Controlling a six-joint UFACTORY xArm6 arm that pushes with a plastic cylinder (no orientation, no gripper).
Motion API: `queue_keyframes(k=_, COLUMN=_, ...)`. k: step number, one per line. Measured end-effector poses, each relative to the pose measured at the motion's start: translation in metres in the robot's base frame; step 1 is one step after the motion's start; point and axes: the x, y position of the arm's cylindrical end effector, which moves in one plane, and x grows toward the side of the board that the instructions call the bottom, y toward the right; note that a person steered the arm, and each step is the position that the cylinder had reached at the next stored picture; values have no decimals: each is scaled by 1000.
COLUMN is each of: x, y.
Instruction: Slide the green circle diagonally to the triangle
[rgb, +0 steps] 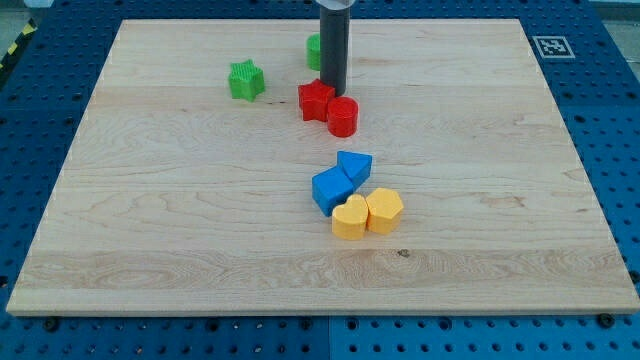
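Observation:
The green circle (313, 51) sits near the view's top centre, mostly hidden behind my rod. My tip (333, 92) rests on the board just below and right of it, touching the upper edge of the red star (315, 100). The blue triangle (355, 165) lies in the middle of the board, well below the tip. A red cylinder (342, 116) stands right beside the red star, between the green circle and the triangle.
A green star (245, 80) lies to the left of the tip. A blue cube (332, 189) touches the triangle. A yellow heart (350, 217) and a yellow hexagon (384, 210) sit just below them. The wooden board (150, 230) ends on a blue pegboard.

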Motion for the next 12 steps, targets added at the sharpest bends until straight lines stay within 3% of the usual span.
queue_keyframes(k=3, x=-63, y=-54)
queue_keyframes(k=4, x=-84, y=-45)
queue_keyframes(k=6, x=-30, y=103)
queue_keyframes(k=7, x=-27, y=108)
queue_keyframes(k=8, x=-54, y=105)
queue_keyframes(k=9, x=-63, y=160)
queue_keyframes(k=10, x=-27, y=197)
queue_keyframes(k=12, x=-4, y=168)
